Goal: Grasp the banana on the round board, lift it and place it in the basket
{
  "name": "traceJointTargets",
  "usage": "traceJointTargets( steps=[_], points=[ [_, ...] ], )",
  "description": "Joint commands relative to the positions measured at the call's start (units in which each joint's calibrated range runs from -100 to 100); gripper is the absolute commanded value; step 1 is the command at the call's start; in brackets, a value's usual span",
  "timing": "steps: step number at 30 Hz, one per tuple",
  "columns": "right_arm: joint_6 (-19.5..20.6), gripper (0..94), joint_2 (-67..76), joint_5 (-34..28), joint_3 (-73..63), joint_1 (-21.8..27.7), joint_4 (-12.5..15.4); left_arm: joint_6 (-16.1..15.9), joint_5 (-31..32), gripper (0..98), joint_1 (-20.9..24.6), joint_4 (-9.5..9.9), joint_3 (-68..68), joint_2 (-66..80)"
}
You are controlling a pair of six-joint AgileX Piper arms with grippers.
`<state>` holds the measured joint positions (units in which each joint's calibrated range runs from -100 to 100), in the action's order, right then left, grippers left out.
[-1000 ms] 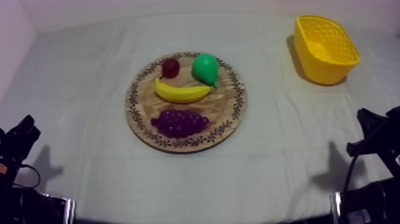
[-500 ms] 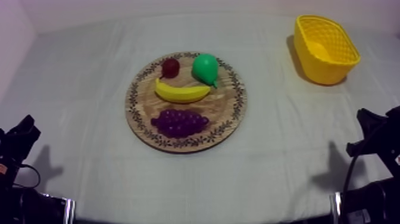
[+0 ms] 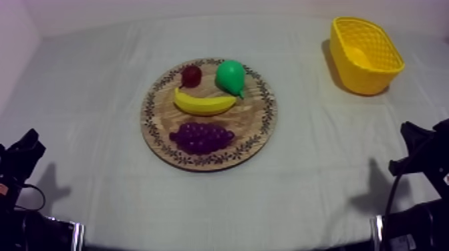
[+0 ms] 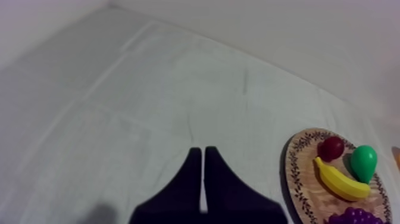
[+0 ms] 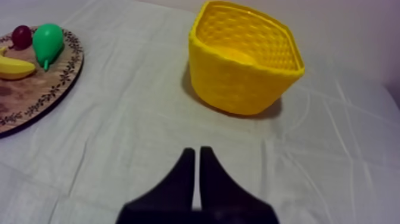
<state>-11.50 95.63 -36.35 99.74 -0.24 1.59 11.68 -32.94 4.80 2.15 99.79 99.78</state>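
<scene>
The yellow banana (image 3: 203, 103) lies across the middle of the round wooden board (image 3: 257, 130), between the pear and the grapes; I also see the banana (image 4: 340, 181) and board (image 4: 297, 179) from the left wrist. The yellow basket (image 3: 365, 53) stands at the far right of the table, empty, and the basket (image 5: 245, 58) is just ahead of my right gripper (image 5: 197, 154), which is shut on nothing. My left gripper (image 4: 199, 155) is shut too, over bare cloth left of the board. Both arms rest low at the table's near corners, left (image 3: 20, 160) and right (image 3: 421, 150).
On the board a green pear (image 3: 230, 77) and a small red fruit (image 3: 191, 75) sit behind the banana, and a bunch of purple grapes (image 3: 201, 137) lies in front of it. Bare cloth runs between board and basket.
</scene>
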Motion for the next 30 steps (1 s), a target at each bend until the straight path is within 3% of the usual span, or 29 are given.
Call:
traceJointTargets(
  steps=[1,20,30],
  points=[
    [-0.37,0.9,0.04,0.06,0.04,-0.04,0.00,0.02,0.04,0.1,0.01,0.03,-0.01,0.05],
    [0.54,0.6,0.04,0.01,0.04,-0.18,0.07,0.02,0.04,0.1,0.01,0.03,-0.01,0.05],
    [-2.87,0.6,-7.60,0.69,-3.10,-1.03,1.57,0.02,0.04,0.1,0.01,0.03,-0.01,0.05]
  ],
)
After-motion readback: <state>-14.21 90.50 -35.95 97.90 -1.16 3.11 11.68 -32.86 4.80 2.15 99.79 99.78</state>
